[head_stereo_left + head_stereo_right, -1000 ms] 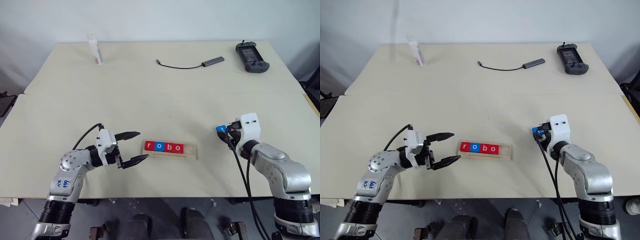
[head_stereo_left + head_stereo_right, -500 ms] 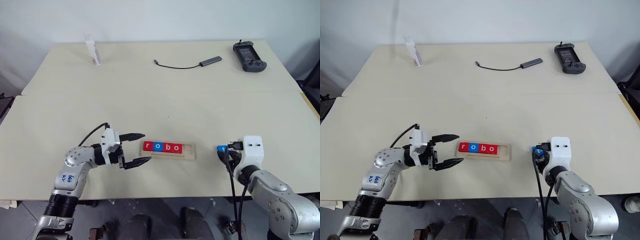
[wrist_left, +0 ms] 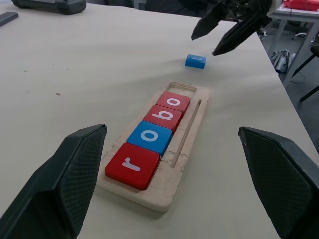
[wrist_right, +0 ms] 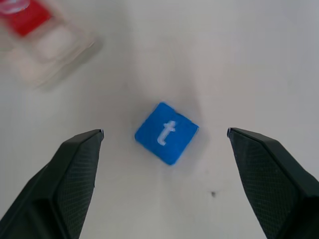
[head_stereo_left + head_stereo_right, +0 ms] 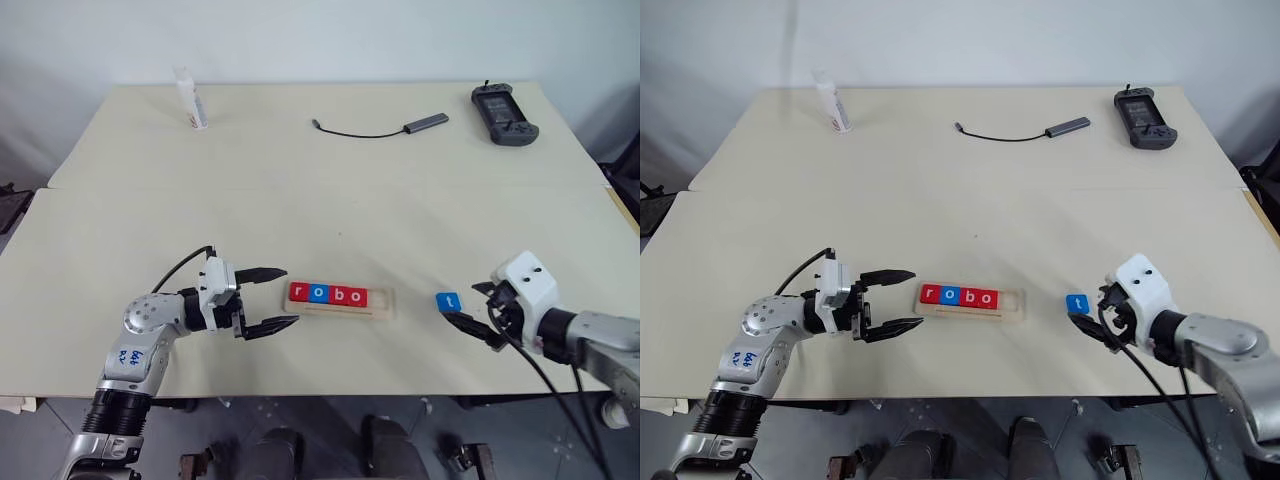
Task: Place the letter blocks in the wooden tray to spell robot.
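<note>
The tray (image 5: 340, 301) lies on the table (image 5: 320, 200) holding four blocks (image 5: 327, 294) reading r, o, b, o, with its right end slot bare. The blue t block (image 5: 449, 301) lies flat on the table right of the tray, apart from it. The right gripper (image 5: 481, 312) hovers just beside it, jaws wide and empty; its wrist view shows the t (image 4: 166, 133) between the fingers. The left gripper (image 5: 274, 297) sits open and empty, left of the tray.
</note>
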